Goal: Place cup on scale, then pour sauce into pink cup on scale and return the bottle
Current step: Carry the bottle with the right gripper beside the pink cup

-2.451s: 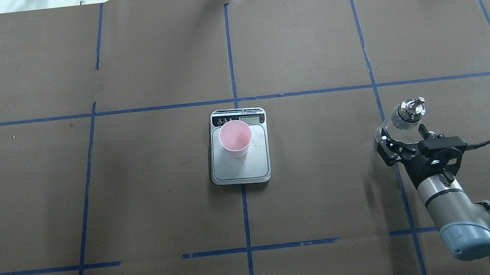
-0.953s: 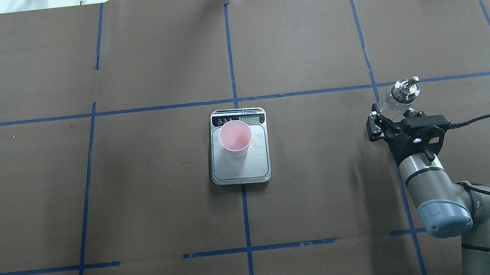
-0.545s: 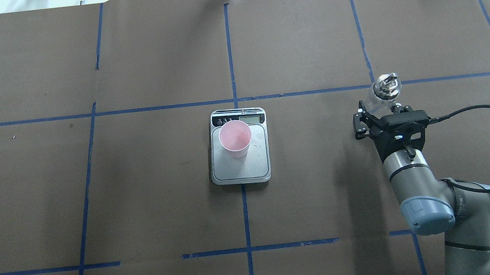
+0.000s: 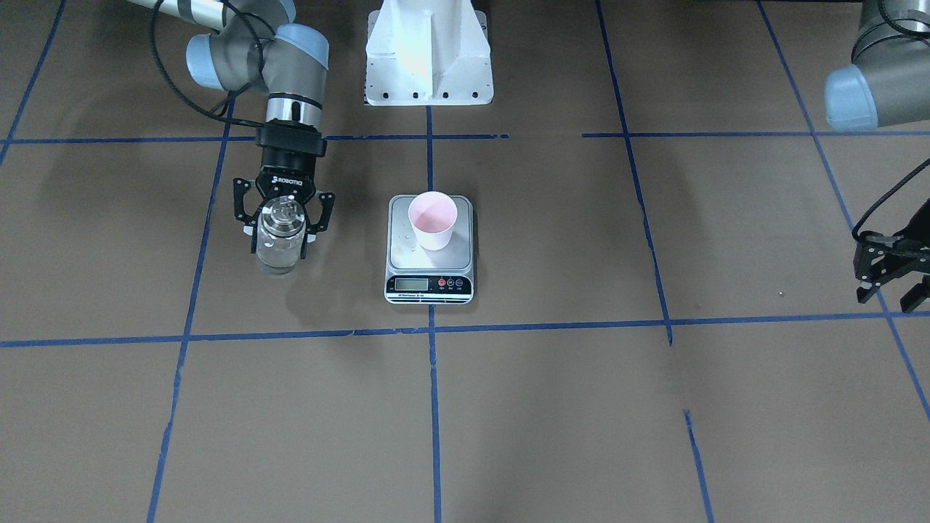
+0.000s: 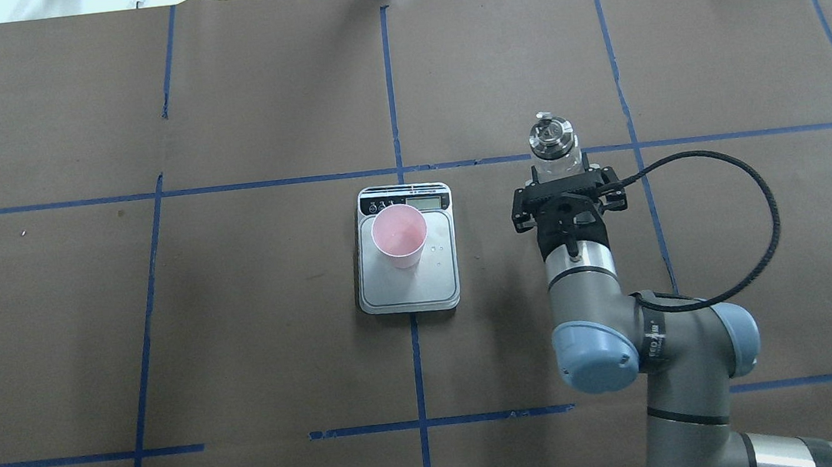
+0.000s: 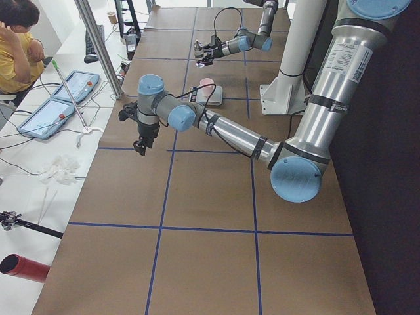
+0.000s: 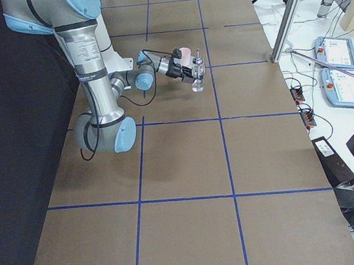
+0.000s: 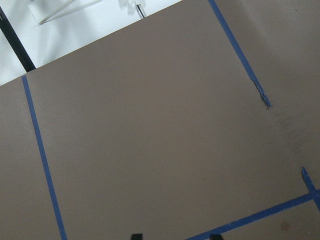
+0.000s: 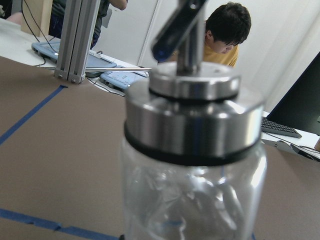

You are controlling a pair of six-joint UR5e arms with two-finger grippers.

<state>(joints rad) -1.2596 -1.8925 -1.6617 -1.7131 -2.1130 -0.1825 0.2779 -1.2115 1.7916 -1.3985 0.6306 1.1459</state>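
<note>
Overhead exterior view shows the right gripper (image 5: 563, 178) clenched on the bottle (image 5: 552, 149). Its two fingers (image 4: 317, 211) press the glass body from both sides, and the silver cap (image 5: 550, 131) stands free beyond the fingertips. The bottle looks close to upright and seems carried above the table (image 5: 240, 322). The sauce inside is clear, so I cannot tell its level.

The cup (image 5: 400, 235) stands on the scale (image 5: 413, 284), off to one side of the holding fingers and apart from them. It sits near the centre of the plate. The left gripper (image 4: 888, 294) is far away from these fingers (at the opposite end of the table), with its fingers spread and holding nothing.

I judge that pouring is the step ahead, and several things could fail:
- Smooth glass may turn or slide between the fingers when the wrist tilts.
- The cup mouth is narrow, so a small aiming error would put sauce on the plate or display.
- The cup looks light, and a touch from the spout could tip it.
</note>
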